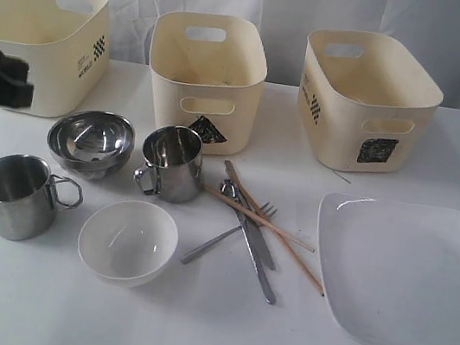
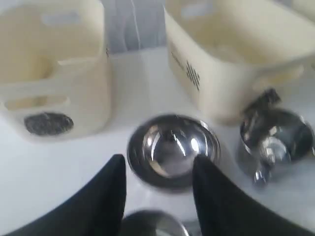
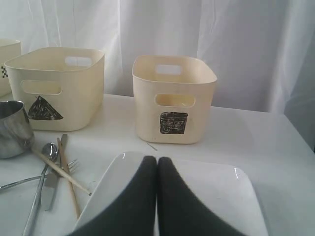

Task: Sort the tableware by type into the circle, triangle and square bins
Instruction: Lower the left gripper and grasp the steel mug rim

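My left gripper is open and hovers to the left of the steel bowl, with one steel mug beside it and another mug nearer the front. It shows as a dark blur at the left edge, in front of the circle bin. My right gripper is shut and empty, over the large white square plate. Beyond the plate stand the square bin and the triangle bin. A white bowl, steel cutlery and wooden chopsticks lie mid-table.
The three tubs stand in a row along the back of the white table, before a white curtain. The right arm does not show in the exterior view.
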